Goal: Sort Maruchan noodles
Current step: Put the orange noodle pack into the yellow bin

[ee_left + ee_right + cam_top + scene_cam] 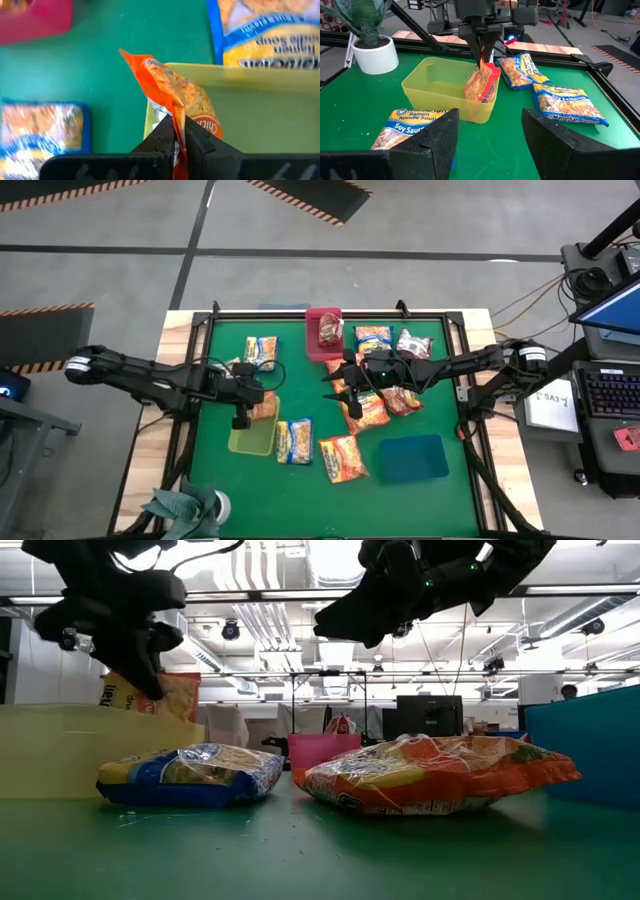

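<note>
The left gripper (482, 52) has its jaws pinched tight on an orange noodle packet (481, 82), dangling at the yellow tray's (432, 85) rim. Next, I think, move over and let go. The right gripper (490, 132) waits with open, empty jaws.

Bright, even overhead lighting (ceiling fixtures glare in the low view); left wrist view blurred.

Table: green mat (300, 490) (wood-edged)
Trays on it: yellow-green tray (250, 442); blue tray (412, 458); red tray (322, 352)
Packets: Maruchan noodles (343, 458) scattered mid-table
Corner: potted plant (185, 508)
</note>
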Robot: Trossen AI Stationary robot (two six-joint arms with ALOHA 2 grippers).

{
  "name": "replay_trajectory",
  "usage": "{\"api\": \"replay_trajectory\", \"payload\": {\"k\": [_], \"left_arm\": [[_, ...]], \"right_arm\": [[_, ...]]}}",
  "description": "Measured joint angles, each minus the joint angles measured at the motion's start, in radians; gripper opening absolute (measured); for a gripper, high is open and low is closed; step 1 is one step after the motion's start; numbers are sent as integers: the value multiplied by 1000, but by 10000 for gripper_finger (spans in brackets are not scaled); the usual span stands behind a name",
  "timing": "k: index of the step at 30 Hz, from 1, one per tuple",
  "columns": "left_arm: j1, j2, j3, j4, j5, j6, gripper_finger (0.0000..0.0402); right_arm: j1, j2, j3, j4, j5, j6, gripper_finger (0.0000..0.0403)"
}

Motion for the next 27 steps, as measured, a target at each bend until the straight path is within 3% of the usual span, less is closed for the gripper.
{"api": "replay_trajectory", "payload": {"k": [3,16,21,27], "left_arm": [[-1,7,0,2,-3,105,0],[-1,27,33,6,-10,311,0],[-1,67,16,6,-100,344,9],[-1,90,15,28,-190,328,50]], "right_arm": [[0,0,0,0,0,-2,206],[0,0,0,1,0,-5,206],[0,0,0,1,0,-6,206],[0,0,0,1,0,-4,206]]}}
